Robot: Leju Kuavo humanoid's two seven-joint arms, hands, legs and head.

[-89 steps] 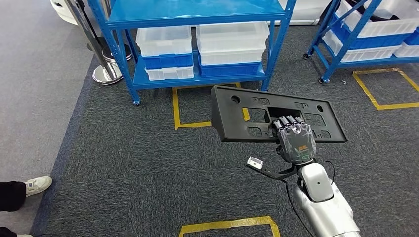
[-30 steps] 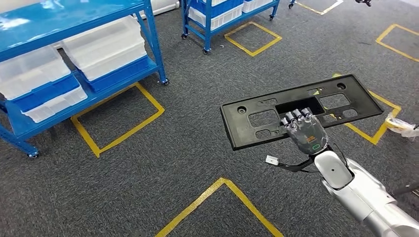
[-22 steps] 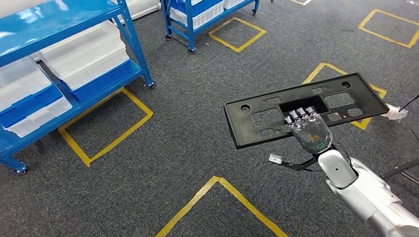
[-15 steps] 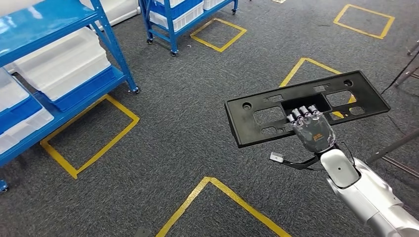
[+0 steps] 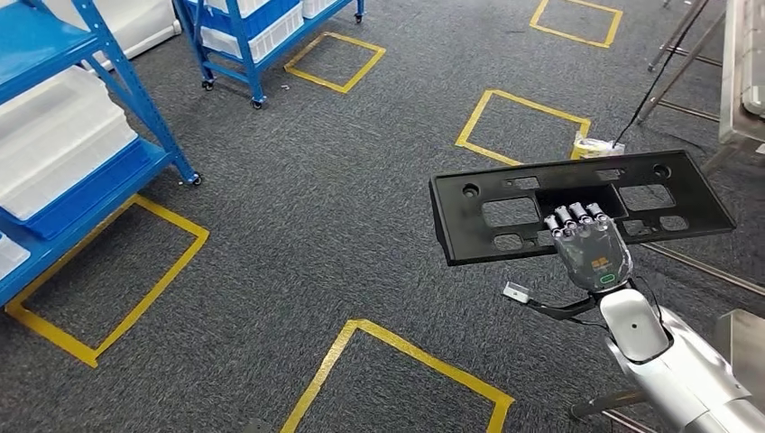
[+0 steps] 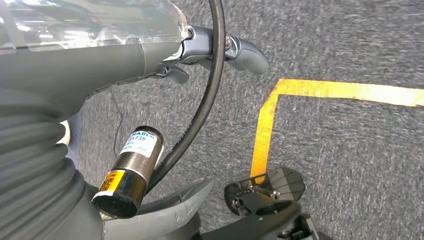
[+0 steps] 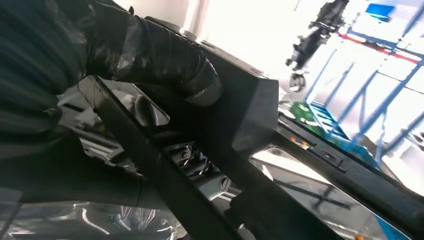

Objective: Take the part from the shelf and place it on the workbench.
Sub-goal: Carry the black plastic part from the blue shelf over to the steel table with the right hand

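1. We carry the part [image 5: 577, 203], a long flat black plate with holes in it. It is up in the air, above the grey carpet [image 5: 316, 207], and nothing else holds it up.
2. Our right hand [image 5: 588, 245] grips the part at the middle of its near long edge. The fingers [image 5: 574, 215] hook up through the big middle hole. In the right wrist view the thumb [image 7: 165, 65] presses on the plate from the other side.
3. The part sticks out far on both sides of the hand, so we think it could tip or swing. We should keep it flat and turn slowly.
4. Our left hand [image 6: 220, 47] hangs down by the floor, near a yellow tape line [image 6: 265, 130]. It is spread open; nothing seems to be in it.
5. The blue shelf [image 5: 90, 99] stands at the left edge of the head view. A grey metal thing [image 5: 741, 81] shows at the top right corner. It may be the workbench, but we cannot be sure.
6. We should hold tight until the part lies on the bench.
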